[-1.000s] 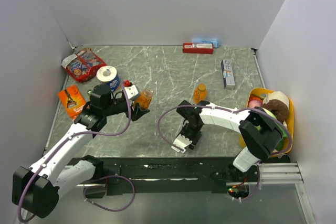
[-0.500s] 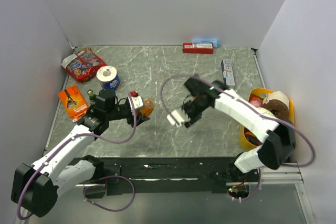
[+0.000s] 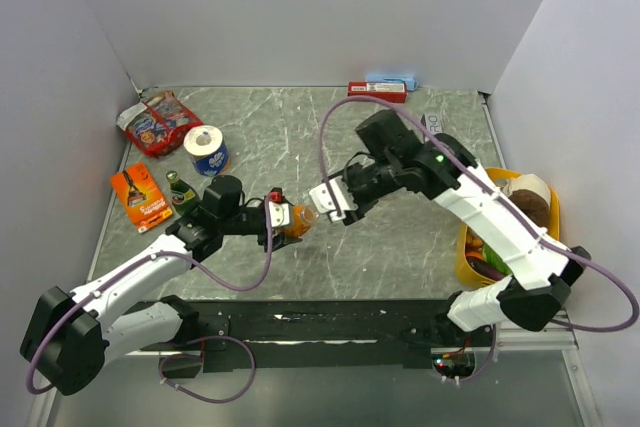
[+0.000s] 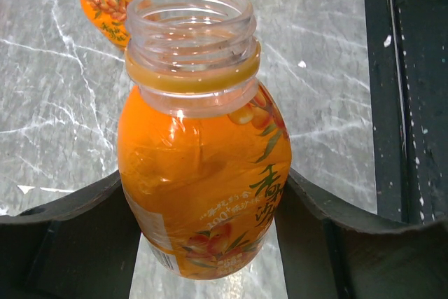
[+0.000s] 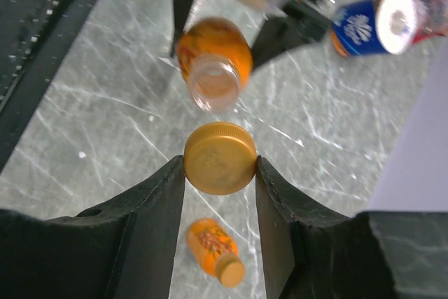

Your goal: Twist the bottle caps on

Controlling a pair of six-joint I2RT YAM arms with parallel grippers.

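Observation:
My left gripper point(image 3: 284, 219) is shut on an open orange bottle point(image 3: 296, 219), held above the table with its neck tilted toward the right gripper. In the left wrist view the bottle point(image 4: 203, 152) fills the space between the fingers point(image 4: 77, 222), and its threaded neck is bare. My right gripper point(image 3: 322, 197) is shut on an orange cap point(image 5: 220, 157), held edge to edge just short of the bottle's mouth point(image 5: 213, 61). A second orange bottle point(image 5: 213, 250) stands on the table with its cap on. It also shows in the left wrist view point(image 4: 101, 1). The right arm hides it from the top camera.
A dark green glass bottle point(image 3: 180, 190), a toilet-paper roll point(image 3: 205, 147), a snack packet point(image 3: 155, 122) and an orange packet point(image 3: 137, 197) lie at the left. A red box point(image 3: 377, 92) is at the back. A yellow tray point(image 3: 553, 215) of items sits at the right.
My right arm has risen off the table with the cap and swung back and left to face the bottle. My left arm has carried the bottle right and tilted it toward the cap.

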